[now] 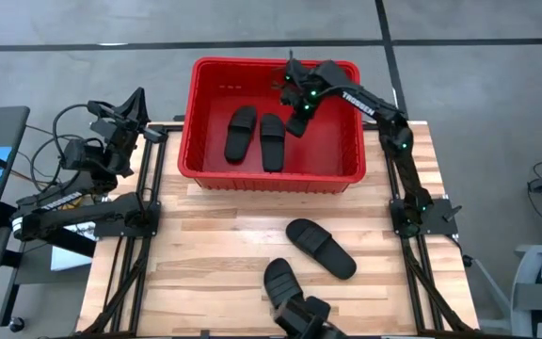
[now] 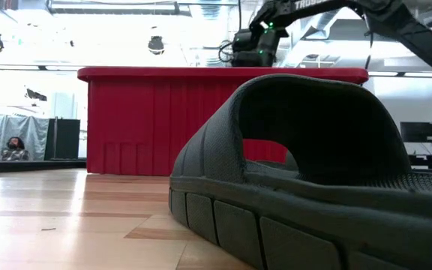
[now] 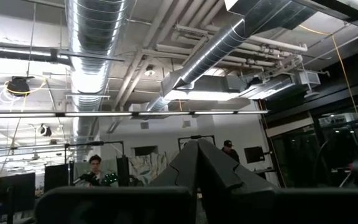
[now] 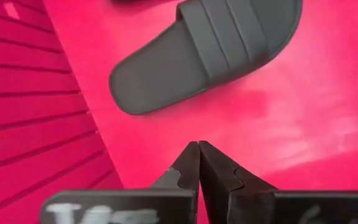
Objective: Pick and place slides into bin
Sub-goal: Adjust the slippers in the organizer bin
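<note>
While right claw [image 1: 297, 102] hangs over bin [image 1: 196, 160], fingers together, 2 slides [image 1: 257, 137] inside, left claw [image 1: 139, 102] together

Two slides [image 1: 256, 137] lie in the bin [image 1: 205, 169]; two more [image 1: 320, 248] rest on the table [image 1: 215, 254].

Two slides [image 1: 255, 137] lie in the bin [image 1: 271, 179]; two more [image 1: 320, 248] before it.

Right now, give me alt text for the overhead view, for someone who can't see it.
Two black slides lie in the red bin, with the right gripper above them. Two more slides remain on the wooden table; the left arm waits aside.
</note>
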